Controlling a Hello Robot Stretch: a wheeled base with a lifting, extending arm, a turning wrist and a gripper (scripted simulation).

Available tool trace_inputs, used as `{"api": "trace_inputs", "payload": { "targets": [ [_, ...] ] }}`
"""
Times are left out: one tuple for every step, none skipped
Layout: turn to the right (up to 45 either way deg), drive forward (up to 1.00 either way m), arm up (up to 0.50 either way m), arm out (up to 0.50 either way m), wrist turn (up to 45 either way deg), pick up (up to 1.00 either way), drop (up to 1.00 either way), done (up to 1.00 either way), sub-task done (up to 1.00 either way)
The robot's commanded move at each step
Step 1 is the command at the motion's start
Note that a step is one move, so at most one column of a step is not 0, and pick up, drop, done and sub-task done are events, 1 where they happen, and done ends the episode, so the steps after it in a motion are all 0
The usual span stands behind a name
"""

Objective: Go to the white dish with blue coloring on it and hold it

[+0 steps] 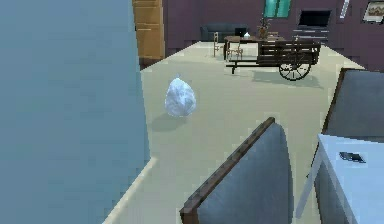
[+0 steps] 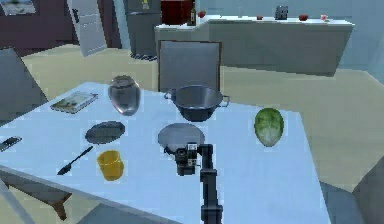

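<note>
My arm rises from the bottom edge of the arm side view over a pale blue table. Its gripper sits at the near rim of a round grey dish that lies on the tabletop. I cannot tell whether the gripper holds anything. A second flat grey plate lies further left. Neither dish shows clear white or blue colouring.
On the table stand a metal pot, a glass jar, a green cabbage, a yellow mug, a dark spoon and a book. A grey chair stands behind it. Ahead are a chair back, a whitish lump on the floor and a wooden cart.
</note>
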Motion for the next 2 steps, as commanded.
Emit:
{"api": "trace_inputs", "payload": {
  "targets": [
    [0.0, 0.0, 0.1, 0.0, 0.0, 0.0, 0.0, 0.0, 0.0],
    [0.0, 0.0, 0.0, 0.0, 0.0, 0.0, 0.0, 1.0, 0.0]
  ]
}}
